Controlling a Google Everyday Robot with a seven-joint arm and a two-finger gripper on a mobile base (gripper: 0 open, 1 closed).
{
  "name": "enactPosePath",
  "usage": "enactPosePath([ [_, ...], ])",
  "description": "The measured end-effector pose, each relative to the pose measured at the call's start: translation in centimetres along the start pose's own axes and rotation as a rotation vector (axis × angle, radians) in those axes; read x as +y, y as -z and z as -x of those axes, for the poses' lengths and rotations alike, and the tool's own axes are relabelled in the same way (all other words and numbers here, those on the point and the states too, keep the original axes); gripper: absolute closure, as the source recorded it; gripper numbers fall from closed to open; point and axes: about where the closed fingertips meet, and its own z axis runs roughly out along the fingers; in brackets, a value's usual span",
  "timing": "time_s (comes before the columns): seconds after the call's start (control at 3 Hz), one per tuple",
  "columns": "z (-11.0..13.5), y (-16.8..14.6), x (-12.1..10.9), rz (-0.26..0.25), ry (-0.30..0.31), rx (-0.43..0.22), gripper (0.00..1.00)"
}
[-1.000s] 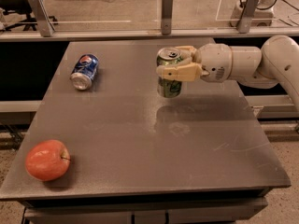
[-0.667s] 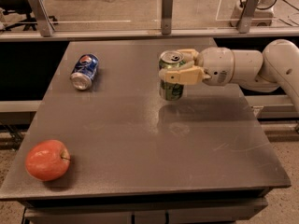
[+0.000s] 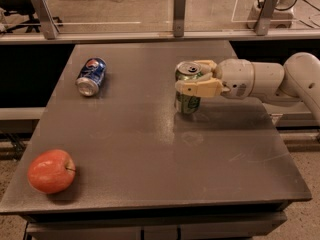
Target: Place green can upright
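Observation:
The green can [image 3: 188, 103] stands upright at the right middle of the grey table [image 3: 150, 149], its silver top facing up. Its base is at or just above the table surface; I cannot tell if it touches. My gripper [image 3: 193, 77] reaches in from the right and is opening around the can's upper half. One tan finger [image 3: 199, 88] crosses the can's front and the other sits behind its rim. The white arm [image 3: 270, 81] stretches off to the right edge.
A blue Pepsi can [image 3: 91, 76] lies on its side at the table's far left. A red apple [image 3: 51, 171] sits near the front left corner. A rail with metal posts [image 3: 179, 13] runs behind the table's far edge.
The gripper has moved the green can down and slightly to the right, closer to the table surface. The Pepsi can and the apple have not moved.

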Motion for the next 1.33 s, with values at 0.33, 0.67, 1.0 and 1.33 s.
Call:
enactPosePath([
  [0.33, -0.62, 0.47, 0.04, -0.011, -0.004, -0.025, 0.59],
  [0.67, -1.06, 0.68, 0.03, -0.011, -0.005, -0.028, 0.35],
  [1.0, -1.32, 0.74, -0.01, -0.008, -0.008, -0.023, 0.12],
  [1.33, -1.39, 0.82, -0.06, -0.006, -0.007, -0.013, 0.00],
])
